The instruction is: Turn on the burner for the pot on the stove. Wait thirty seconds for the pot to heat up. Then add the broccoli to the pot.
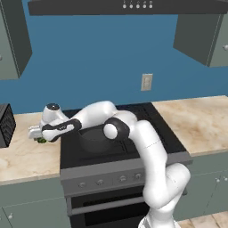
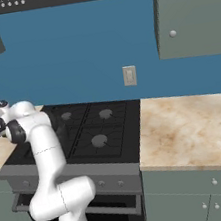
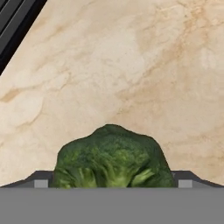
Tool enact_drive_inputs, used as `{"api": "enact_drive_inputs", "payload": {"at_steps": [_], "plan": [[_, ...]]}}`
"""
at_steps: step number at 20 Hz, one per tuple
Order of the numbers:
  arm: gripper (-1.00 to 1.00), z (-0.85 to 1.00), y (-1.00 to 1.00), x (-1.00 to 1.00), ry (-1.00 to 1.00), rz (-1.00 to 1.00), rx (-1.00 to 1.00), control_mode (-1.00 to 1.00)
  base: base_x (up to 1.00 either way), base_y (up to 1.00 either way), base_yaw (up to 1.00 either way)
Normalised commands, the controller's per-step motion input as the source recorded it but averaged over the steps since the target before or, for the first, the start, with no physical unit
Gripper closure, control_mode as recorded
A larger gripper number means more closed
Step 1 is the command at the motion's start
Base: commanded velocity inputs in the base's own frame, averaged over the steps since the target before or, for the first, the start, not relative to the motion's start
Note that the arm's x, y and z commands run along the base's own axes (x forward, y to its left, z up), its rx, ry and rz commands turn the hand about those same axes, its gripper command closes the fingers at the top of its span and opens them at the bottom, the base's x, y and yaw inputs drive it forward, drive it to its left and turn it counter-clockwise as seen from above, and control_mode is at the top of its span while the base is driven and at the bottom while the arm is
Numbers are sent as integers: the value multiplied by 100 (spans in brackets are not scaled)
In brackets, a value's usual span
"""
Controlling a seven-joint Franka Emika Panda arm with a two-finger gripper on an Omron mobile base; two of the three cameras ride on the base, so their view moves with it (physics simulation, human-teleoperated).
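White arm low, pincer [image 3: 112, 183] astride broccoli [image 3: 112, 157]

Flat, even rendered lighting in all views, no visible light source, no glare. Base views are soft and low-res; soft shading under the arm [image 1: 133, 133] on the stove [image 1: 164, 133]. Hand view is sharper on the broccoli [image 3: 111, 159], no edge distortion.

The stove [image 1: 124, 153] is set between two stretches of tabletop [image 1: 26, 156]. The pot [image 1: 95, 136] is placed on the stove's front-left burner. The broccoli [image 3: 111, 159] is laid on the left tabletop, just beside the stove, between the claw's [image 3: 112, 183] tips.
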Motion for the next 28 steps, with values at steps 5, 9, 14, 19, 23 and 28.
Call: {"api": "enact_drive_inputs", "payload": {"at_steps": [5, 9, 14, 19, 23, 28], "plan": [[100, -42, 24, 0, 0, 0, 0, -100, 0, 0, 0], [100, -4, 2, -5, -6, 0, 0, -100, 0, 0, 0], [100, 28, -20, -41, -11, -7, 5, -100, 0, 0, 0], [100, 100, -76, -25, -2, -13, 16, -100, 0, 0, 0], [100, 75, -96, -24, 0, -12, 16, -100, 0, 0, 0], [100, 49, -100, -21, 0, -12, 8, -100, 0, 0, 0]]}}
